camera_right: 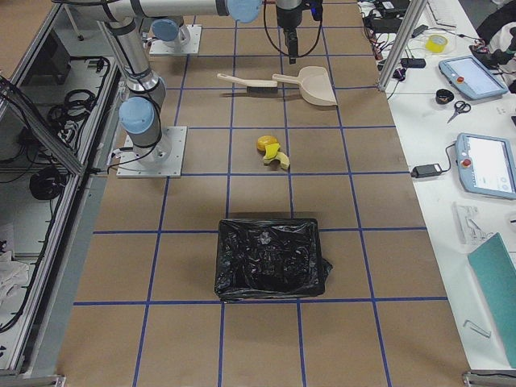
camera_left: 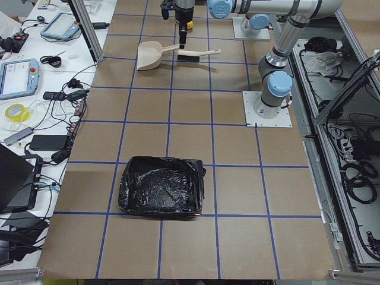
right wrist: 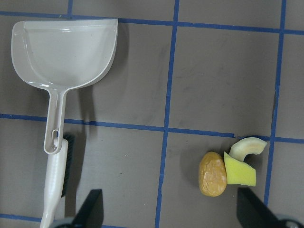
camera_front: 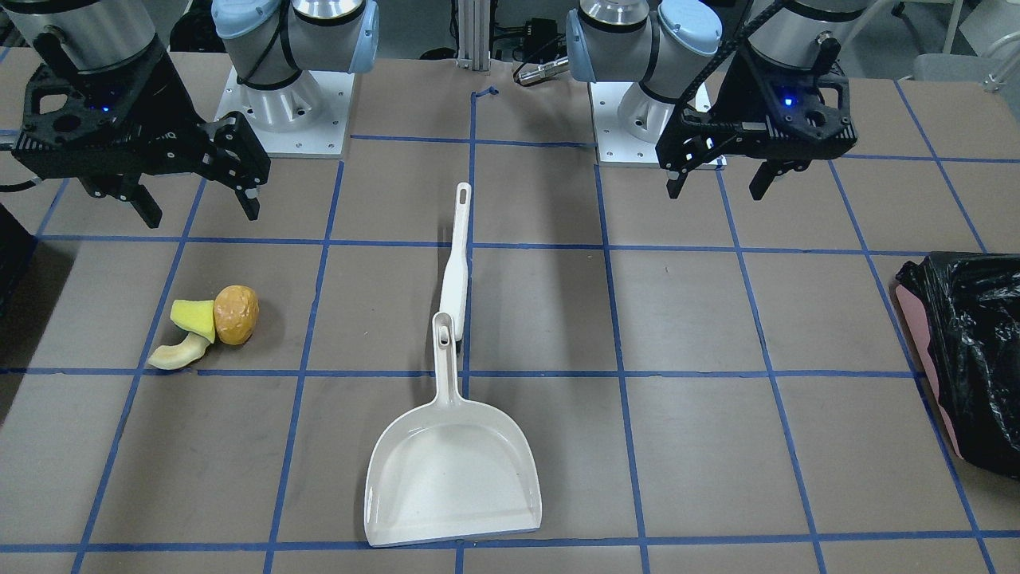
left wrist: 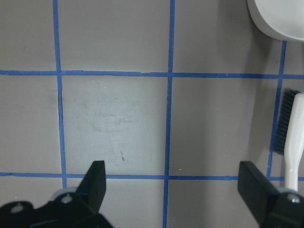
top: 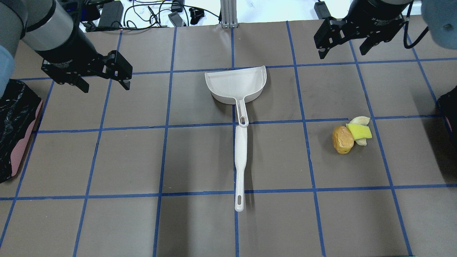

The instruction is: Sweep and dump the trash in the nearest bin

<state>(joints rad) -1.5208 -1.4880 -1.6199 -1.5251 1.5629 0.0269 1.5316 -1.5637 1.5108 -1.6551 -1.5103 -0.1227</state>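
Three loose trash pieces [top: 353, 132]; left gripper [top: 105, 85], right gripper [top: 342, 53] both spread, empty. Your brush [top: 240, 167] could scatter them past dustpan [top: 235, 84].

Dustpan [top: 235, 84] and brush [top: 240, 164] at the bench's [top: 200, 160] middle, trash [top: 353, 134] right of them.
Dustpan handle overlaps the brush's far end; lump [top: 342, 140], wedge [top: 360, 131] and peel [top: 361, 120] touch, wedge between; bin [top: 450, 117] at right edge, bagged bin [top: 16, 128] at left.

A yellow wedge [top: 360, 131], brown lump [top: 342, 139] and pale peel [top: 362, 120], 3 pieces, lie touching together. The dark bin [top: 451, 114] shows as a sliver nearby.
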